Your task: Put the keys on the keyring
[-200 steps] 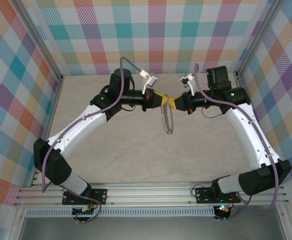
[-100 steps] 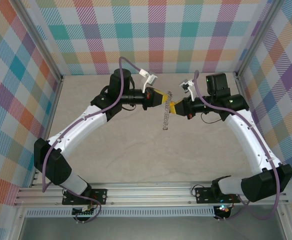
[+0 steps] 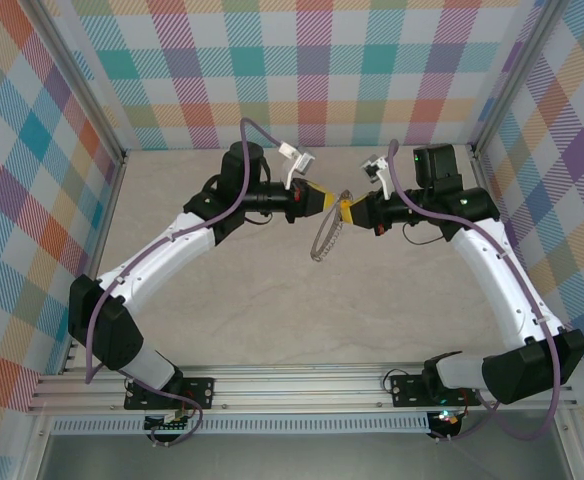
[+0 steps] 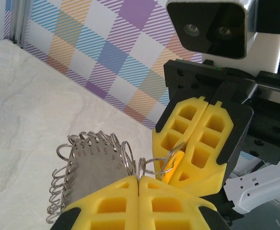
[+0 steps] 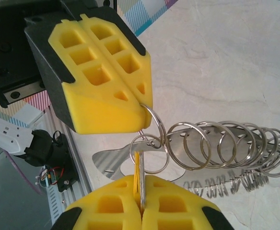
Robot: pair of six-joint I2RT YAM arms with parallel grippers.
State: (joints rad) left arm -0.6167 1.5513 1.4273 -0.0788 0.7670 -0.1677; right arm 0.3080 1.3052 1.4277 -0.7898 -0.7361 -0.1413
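Claws meet tip to tip. We see the left claw [image 3: 327,203] closed on the end ring of the keyring [image 3: 323,238], whose row of silvery loops hangs below the left claw, above the table [image 3: 272,300]. Facing the left claw and almost touching it, the right claw [image 3: 345,208] is shut on the key [image 5: 136,167], whose yellow head sits just beside the left claw's tip. A ring passes through the key.

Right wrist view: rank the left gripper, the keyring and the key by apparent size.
1. left gripper, largest.
2. keyring, about as long but wiry.
3. key, an edge-on yellow sliver, partly hidden in the right gripper.
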